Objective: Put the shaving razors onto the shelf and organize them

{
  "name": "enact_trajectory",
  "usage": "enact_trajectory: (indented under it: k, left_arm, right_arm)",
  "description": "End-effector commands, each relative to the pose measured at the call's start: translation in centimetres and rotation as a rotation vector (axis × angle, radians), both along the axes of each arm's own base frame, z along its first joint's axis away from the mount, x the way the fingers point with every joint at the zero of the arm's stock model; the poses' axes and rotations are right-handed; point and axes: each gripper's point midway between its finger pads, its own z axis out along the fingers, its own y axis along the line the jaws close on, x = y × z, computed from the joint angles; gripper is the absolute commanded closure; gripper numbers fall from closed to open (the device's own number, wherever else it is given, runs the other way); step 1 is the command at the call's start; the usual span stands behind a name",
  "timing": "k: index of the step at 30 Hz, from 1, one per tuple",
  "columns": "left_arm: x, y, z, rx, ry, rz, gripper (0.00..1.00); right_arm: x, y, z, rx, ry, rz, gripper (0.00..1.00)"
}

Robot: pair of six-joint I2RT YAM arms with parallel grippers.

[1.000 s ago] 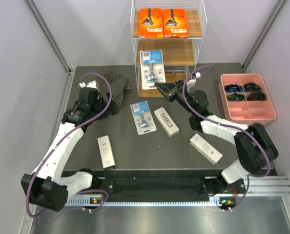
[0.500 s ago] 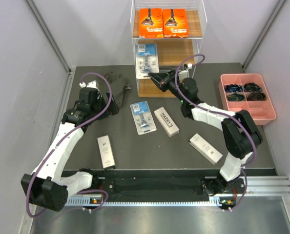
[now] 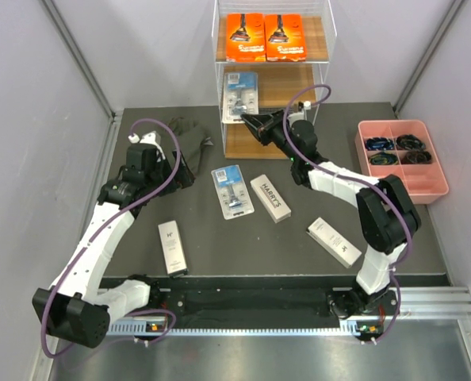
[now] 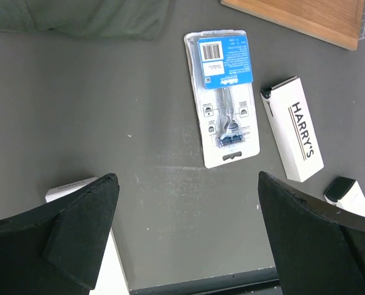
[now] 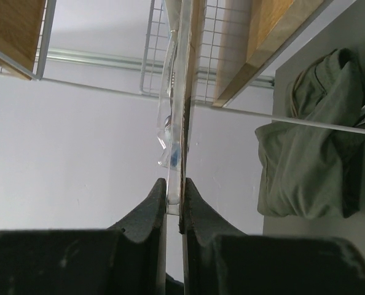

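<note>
Razors number seven in the overhead view, and two look finished: one orange box [image 3: 246, 37] and a second orange box [image 3: 285, 37] lie side by side on the top tier of the shelf [image 3: 292, 86]. A blue blister pack [image 3: 241, 94] is at the left of the middle tier, held about level and face up, with the right jaws clamped on its near edge. The right wrist view shows the thin card pinched between the two fingers, with wire frame and wooden tiers beyond. Whether the pack already rests on the wood cannot be told. Four packs lie flat on the tabletop [image 3: 212, 230]. The other blister pack [image 3: 232, 190] is just in front of the shelf, and a white box marked HARRY'S [image 3: 270, 198] lies just beside it to the right. A second white box [image 3: 333, 241] sits nearer the right arm's base, and a third white box [image 3: 171, 248] lies well apart on the left. The left jaws stand wide apart and hold nothing, hovering above the tabletop with the loose blister pack in their camera's sight. The job seems somewhat under halfway, with one pack to set down and let go, then four to carry up. A green cloth [image 3: 189, 135] lies left of the shelf, and a pink tray [image 3: 402, 182] of dark oddments sits at the right.
</note>
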Motion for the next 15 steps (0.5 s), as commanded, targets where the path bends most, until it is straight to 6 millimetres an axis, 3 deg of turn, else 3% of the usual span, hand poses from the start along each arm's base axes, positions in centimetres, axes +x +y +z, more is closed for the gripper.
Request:
enact_trajectory:
  k: [1, 9, 15]
  left_arm:
    - [-0.3, -0.4, 0.8, -0.019, -0.027, -0.024, 0.01]
    - [-0.4, -0.9, 0.6, -0.045, -0.025, -0.037, 0.01]
    - [0.7, -3.3, 2.2, -0.142, -0.096, -0.130, 0.07]
  right_arm:
    - [2.1, -0.8, 3.4, 0.037, -0.040, -0.048, 1.00]
    - [3.5, -0.5, 3.0, -0.002, 0.033, -0.058, 0.91]
    - [3.8, -0.4, 2.6, -0.006, 0.053, -0.048, 0.87]
